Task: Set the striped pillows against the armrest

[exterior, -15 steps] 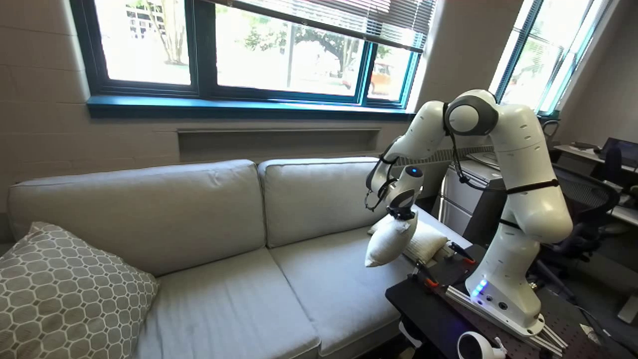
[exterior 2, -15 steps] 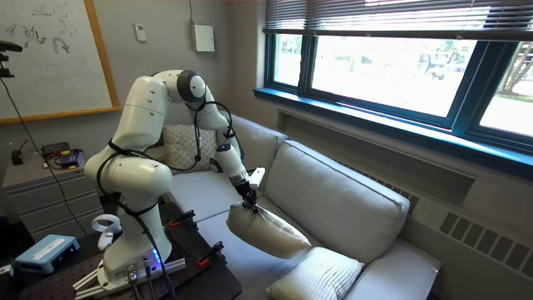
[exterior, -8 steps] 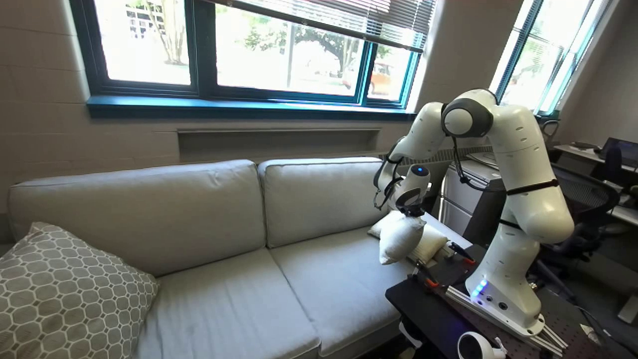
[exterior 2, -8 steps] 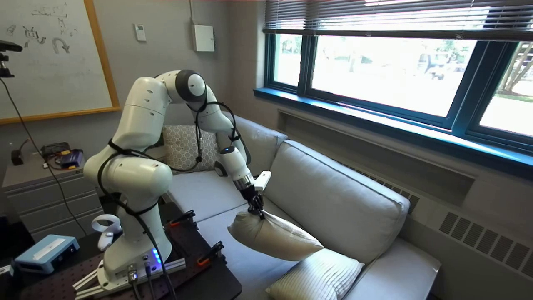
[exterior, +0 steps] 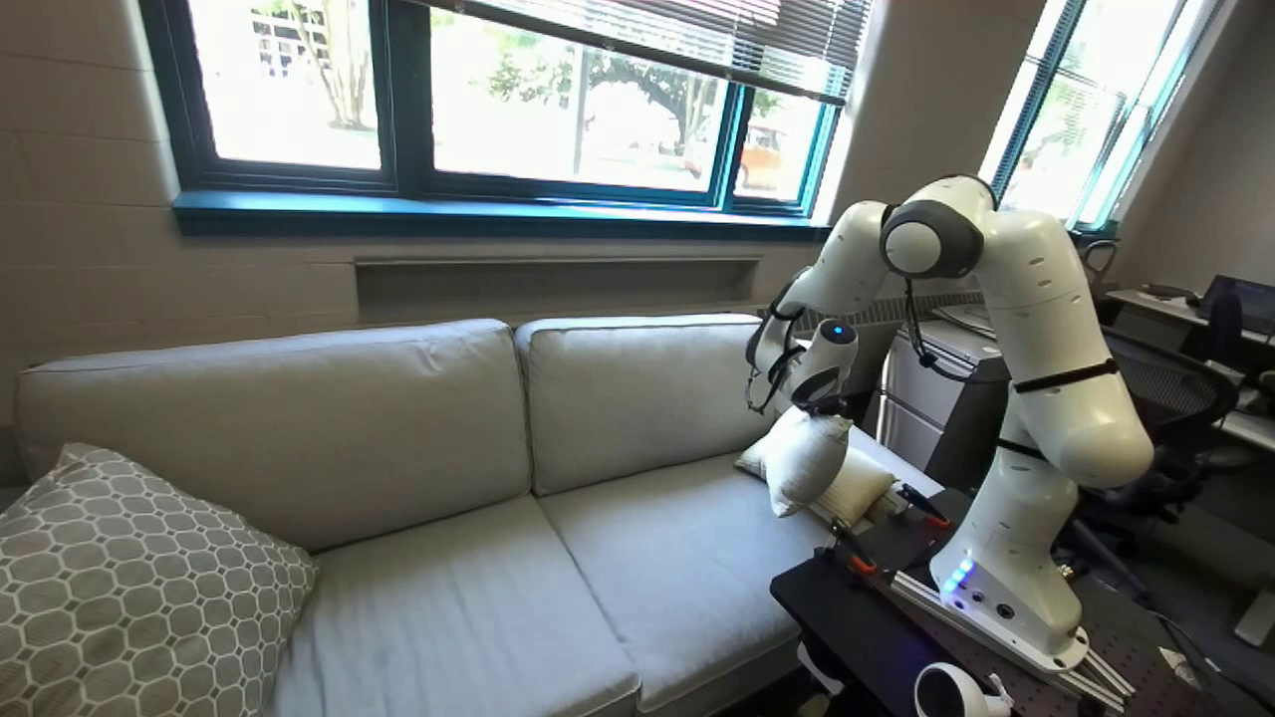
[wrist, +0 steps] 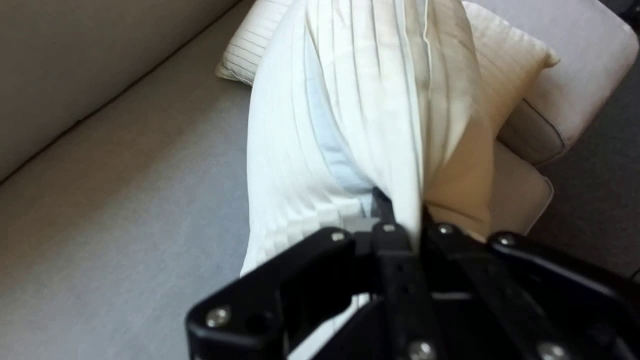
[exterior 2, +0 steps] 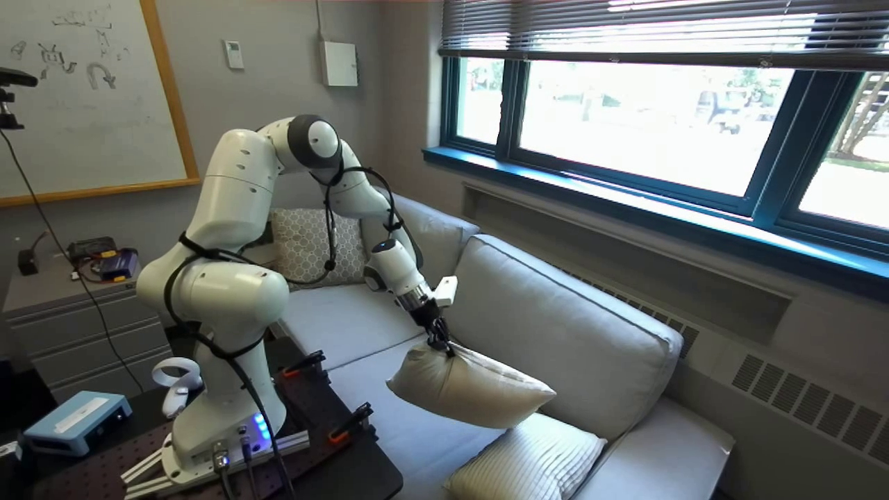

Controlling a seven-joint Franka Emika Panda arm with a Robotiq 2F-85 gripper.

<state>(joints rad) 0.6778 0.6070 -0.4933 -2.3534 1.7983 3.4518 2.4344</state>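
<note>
Here, my claw (exterior 2: 440,343) pinches a fold of one striped pillow (exterior 2: 472,392), holding it tilted over the sofa seat (exterior: 687,538); the second pillow (exterior 2: 531,458) lies just beside the armrest (exterior 2: 665,455). Whether the pillows touch, I can't tell.

Sofa seat (exterior: 448,607): open passage mid-length, front edge to back. End by the armrest (exterior 2: 670,444) obstructed — one striped pillow (exterior 2: 535,462) lying there, a second striped pillow (exterior 2: 472,389) hanging from the tool (exterior 2: 443,346). Clamps (exterior 2: 351,423) occupy the sofa-side edge of the surface (exterior 2: 358,479).
</note>
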